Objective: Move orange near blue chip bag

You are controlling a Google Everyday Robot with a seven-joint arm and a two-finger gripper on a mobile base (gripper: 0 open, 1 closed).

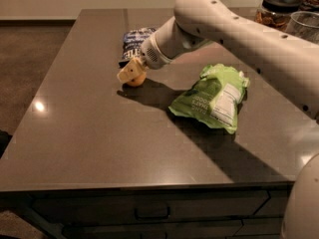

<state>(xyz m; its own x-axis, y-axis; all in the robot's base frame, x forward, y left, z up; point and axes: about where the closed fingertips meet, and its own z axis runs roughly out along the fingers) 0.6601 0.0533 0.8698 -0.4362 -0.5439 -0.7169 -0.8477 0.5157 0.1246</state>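
Note:
The orange [138, 79] sits low over the dark table [89, 133], mostly hidden by my gripper [130, 73], which is shut on it. Only its lower right side shows. The blue chip bag [133, 42] lies just behind the gripper, toward the far side of the table, a short gap from the orange. My white arm reaches in from the right across the table.
A light green bag with a white nutrition label [213, 97] lies right of the gripper. A dark-lidded jar of nuts [276, 10] and a clear glass container [305, 26] stand at the back right. Cabinet drawers [149, 213] run below the table's front edge.

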